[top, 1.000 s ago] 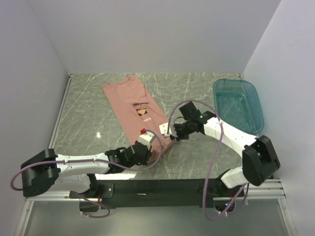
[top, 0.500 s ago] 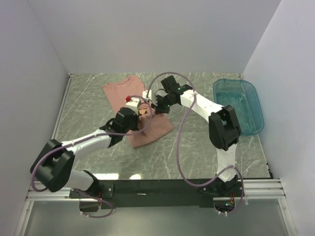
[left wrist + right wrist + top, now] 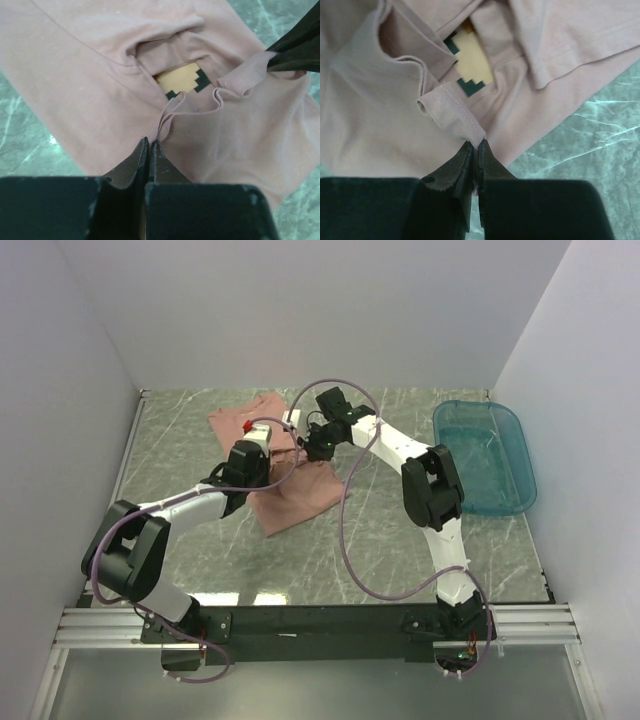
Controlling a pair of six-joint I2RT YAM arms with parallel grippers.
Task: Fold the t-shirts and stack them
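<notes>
At the near edge of a grey-green marbled table (image 3: 400, 540), 2 robot arms are fixed to a black rail (image 3: 320, 622). The left arm (image 3: 180, 508) stretches from the near left corner toward the middle of the table. The right arm (image 3: 435, 490) rises on the right, bends, and reaches back to the left. Both arms end over 1 dusty-pink shirt (image 3: 300, 495), which lies left of centre and runs from mid-table toward the far edge.

The left gripper (image 3: 250, 453) is over the left part of the shirt. Its wrist camera shows the jaws pressed together, with the edge of the shirt pinched between the tips. From there the cloth rises in soft ripples. Just beyond, a tan print (image 3: 182, 80) with a dark stepped border peeks out of an opening between the folds.

The right gripper (image 3: 315, 440) is just beside the left one, a little farther back and to the right. Its wrist camera shows the jaws closed on a ribbed band of the shirt, which curls up from the tips. In the left wrist view its dark fingers hold a raised peak of pink cloth.

The lifted part of the shirt is draped over the rest, so the cloth lies doubled and wrinkled.

Well apart, at the right side of the table, is a translucent teal tub (image 3: 485, 455). Pale walls (image 3: 300, 320) enclose the far side and both other sides.
</notes>
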